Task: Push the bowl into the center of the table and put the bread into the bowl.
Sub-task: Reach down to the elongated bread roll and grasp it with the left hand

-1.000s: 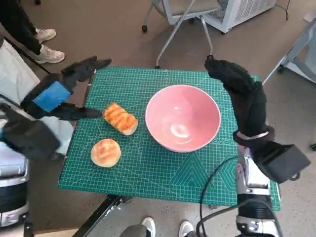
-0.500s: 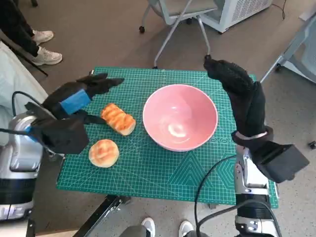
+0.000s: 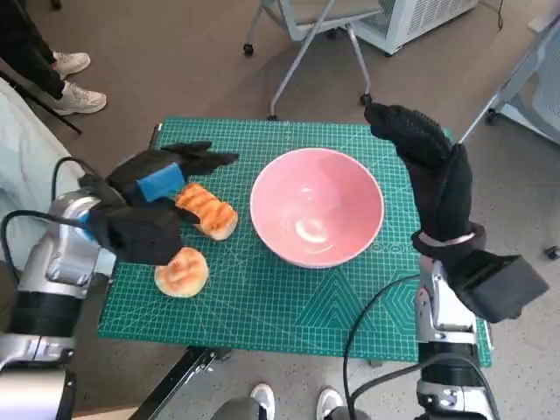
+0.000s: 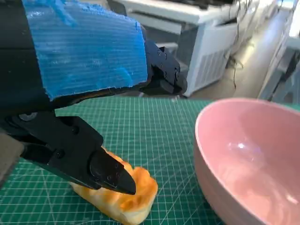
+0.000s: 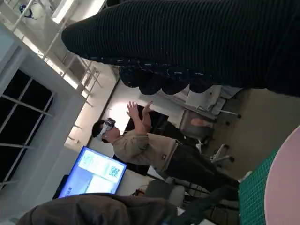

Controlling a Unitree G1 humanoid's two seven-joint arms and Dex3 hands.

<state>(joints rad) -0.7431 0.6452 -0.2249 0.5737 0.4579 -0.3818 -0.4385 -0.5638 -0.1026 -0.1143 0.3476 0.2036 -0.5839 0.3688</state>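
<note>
The green gridded cutting mat [image 3: 289, 302] covers the small table and carries everything the task concerns. The big, round, glossy pink bowl [image 3: 317, 206] sits near the mat's middle, a little toward the robot's right, so the pushing step looks largely done and the bread step appears to be the one in hand. Beside the bowl's far right rim hangs the right hand [image 3: 423, 149] in its black knitted glove, fingers extended and holding nothing; it is held still well above the table, clear of the rim.

The left hand [image 3: 162, 188], black with blue tape on its back, hovers over the elongated, golden, ridged bread loaf [image 3: 207, 211], which lies on the mat just left of the bowl. Its fingers are spread, one digit low beside the loaf and others reaching above it, a pose that suits closing around the bread; nothing is gripped yet. The left wrist view shows a fingertip at the loaf's crust, but contact is unclear. A round, browned bun [image 3: 182, 271] lies nearer the robot, partly covered by the left arm.

The right wrist view shows mostly glove, a sliver of bowl, and a person [image 5: 140, 145] standing well off; the right hand's fingers fill the upper part there.
</note>
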